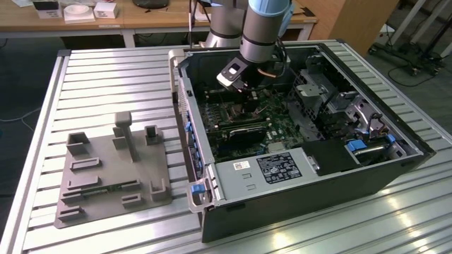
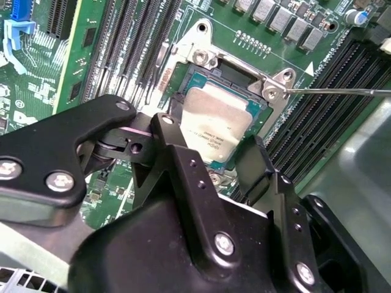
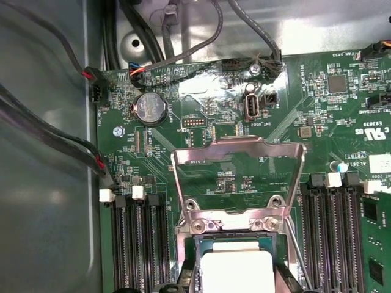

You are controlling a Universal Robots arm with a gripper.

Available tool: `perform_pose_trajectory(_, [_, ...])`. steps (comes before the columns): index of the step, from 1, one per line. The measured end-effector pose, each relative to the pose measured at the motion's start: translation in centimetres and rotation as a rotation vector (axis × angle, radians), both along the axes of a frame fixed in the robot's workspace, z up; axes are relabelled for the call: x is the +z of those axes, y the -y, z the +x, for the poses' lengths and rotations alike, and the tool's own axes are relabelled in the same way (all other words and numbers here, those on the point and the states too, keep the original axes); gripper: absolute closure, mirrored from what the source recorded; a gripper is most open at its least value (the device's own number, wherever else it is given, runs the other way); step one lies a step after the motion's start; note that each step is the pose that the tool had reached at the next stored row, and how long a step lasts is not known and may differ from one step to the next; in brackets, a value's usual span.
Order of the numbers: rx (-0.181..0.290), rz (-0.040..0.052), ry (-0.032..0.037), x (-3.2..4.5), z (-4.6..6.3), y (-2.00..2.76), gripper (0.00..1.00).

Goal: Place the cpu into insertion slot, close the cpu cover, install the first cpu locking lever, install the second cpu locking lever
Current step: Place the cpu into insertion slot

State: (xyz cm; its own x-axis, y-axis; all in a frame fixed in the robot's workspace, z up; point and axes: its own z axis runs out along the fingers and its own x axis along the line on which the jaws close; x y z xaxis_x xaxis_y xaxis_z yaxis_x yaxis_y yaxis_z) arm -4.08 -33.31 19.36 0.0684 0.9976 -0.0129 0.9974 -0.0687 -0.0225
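A robotics lab: an open computer case (image 1: 318,196) on a slatted aluminium bench (image 1: 106,84), wooden desks (image 1: 162,18) behind.

Tight quarters inside the case (image 1: 297,196): its top side is open, and the arm (image 1: 258,32) reaches down through it. The hand (image 2: 209,135) hangs right over the insertion slot (image 2: 201,58). The cpu cover (image 3: 238,146) stands raised open at the slot's hinge edge, and a thin lever (image 2: 342,91) juts out from the slot's corner. Low memory slots (image 3: 137,244) flank the slot; cables (image 3: 55,134) hug the case wall.
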Motion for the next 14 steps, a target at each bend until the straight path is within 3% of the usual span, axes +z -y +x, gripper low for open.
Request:
perform_pose_trajectory(10, [0.000,-0.0048,-0.0001,-0.09,0.00,0.00,0.38])
perform_pose_trajectory(14, [0.000,-0.0047,0.0000,-0.04,0.00,0.00,0.26])
